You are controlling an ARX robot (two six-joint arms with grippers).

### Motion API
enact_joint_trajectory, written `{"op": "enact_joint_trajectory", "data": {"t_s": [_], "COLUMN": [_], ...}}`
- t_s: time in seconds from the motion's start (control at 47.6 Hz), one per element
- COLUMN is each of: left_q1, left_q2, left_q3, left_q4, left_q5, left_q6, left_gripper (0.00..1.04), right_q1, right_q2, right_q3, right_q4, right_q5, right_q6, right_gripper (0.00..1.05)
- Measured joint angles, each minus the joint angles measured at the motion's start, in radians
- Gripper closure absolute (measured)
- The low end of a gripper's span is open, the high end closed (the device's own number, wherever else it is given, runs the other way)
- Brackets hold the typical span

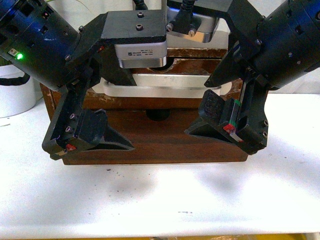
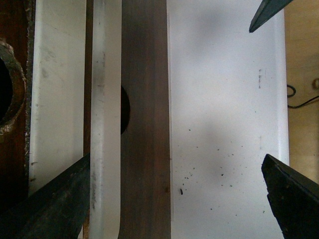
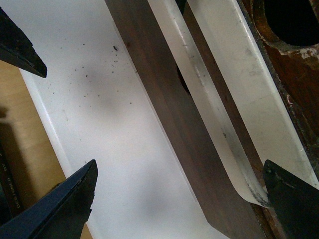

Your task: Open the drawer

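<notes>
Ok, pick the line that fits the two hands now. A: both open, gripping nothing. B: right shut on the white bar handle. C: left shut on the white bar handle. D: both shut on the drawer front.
A: the left hand and right hand each show fingers spread wide in their wrist views, with the drawer and its white bar handle ungripped in the gap.

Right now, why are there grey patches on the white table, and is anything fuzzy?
Front view: the black left arm and right arm cast soft grey shadows on the white table before the dark brown wooden drawer. Left wrist view: faint shadow on the table, left gripper fingers soft-edged. Right wrist view: the same around the right gripper.
</notes>
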Motion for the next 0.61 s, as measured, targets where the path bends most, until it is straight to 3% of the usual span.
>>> {"op": "enact_joint_trajectory", "data": {"t_s": [0.61], "left_q1": [-0.007], "left_q2": [-0.053], "left_q3": [-0.016], "left_q4": [-0.185], "left_q5": [-0.017], "left_q6": [0.133], "left_gripper": [0.06], "right_q1": [0.007], "right_q2": [-0.031], "right_q3": [0.003], "right_q4": [-0.149], "right_q5": [-0.059], "right_q6": [-0.08], "right_gripper": [0.09]}}
